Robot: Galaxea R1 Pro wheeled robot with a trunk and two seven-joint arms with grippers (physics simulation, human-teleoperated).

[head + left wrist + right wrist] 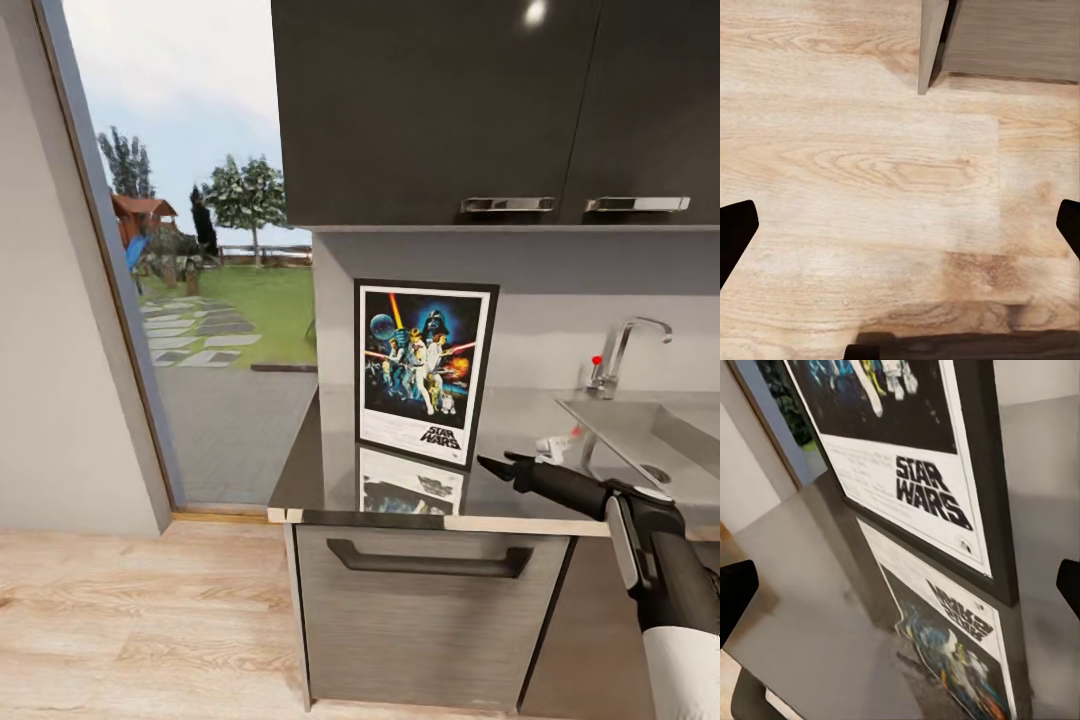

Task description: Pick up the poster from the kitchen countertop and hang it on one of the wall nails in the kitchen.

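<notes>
Wooden floor (870,172) underfoot; left gripper (900,225) spread wide over it, empty. Right gripper (497,466) released, just beside the poster (425,370), not touching. Poster upright on the glossy kitchen countertop (320,470), mirrored there. Right wrist view catches "STAR WARS" lettering (930,491) close. Sink (650,430) and tap (625,355) beyond.

light: bright, even daylight from the glass door (200,250) | glare: white spot on the dark upper cabinets (535,12) | reflection: the poster (425,370) mirrored in the glossy countertop (310,470) ahead of the right jaws | shadows: faint | quality: soft render; right wrist view blurred between the jaws, floor (870,187) smeared
</notes>
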